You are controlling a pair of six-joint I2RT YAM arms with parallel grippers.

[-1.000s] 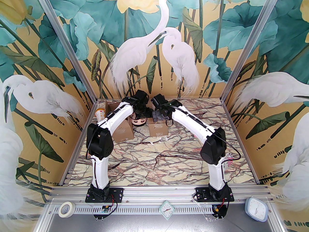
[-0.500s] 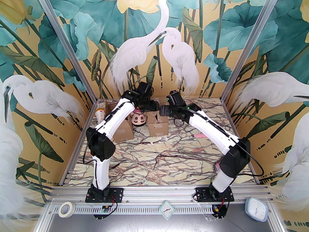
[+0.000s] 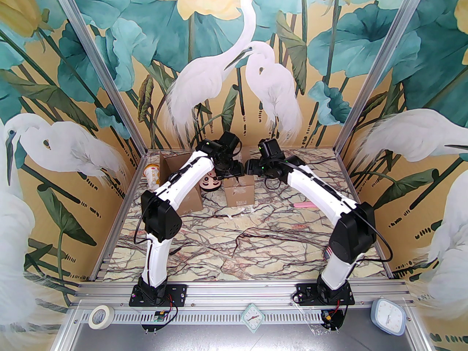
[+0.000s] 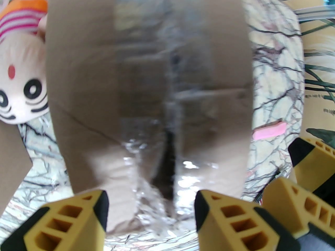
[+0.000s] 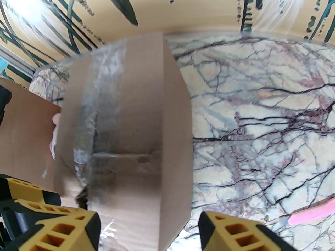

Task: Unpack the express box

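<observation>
1. Blurred in close views, top hidden by arms from overhead: small brown cardboard box with clear tape (image 3: 239, 194), at far middle of marble desk (image 3: 234, 240).
2. Left gripper (image 4: 150, 205) apart, just above taped seam.
3. Right gripper (image 5: 149, 222) apart, straddling box's right edge; contact unclear.

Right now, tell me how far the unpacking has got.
Done: the larger box stands open at the left, a plush doll and a cup beside it. In hand: the left gripper and right gripper hover open over the small taped box, whose tape seam looks slit, flaps shut. Left: lift those flaps and take out whatever is inside.
</observation>
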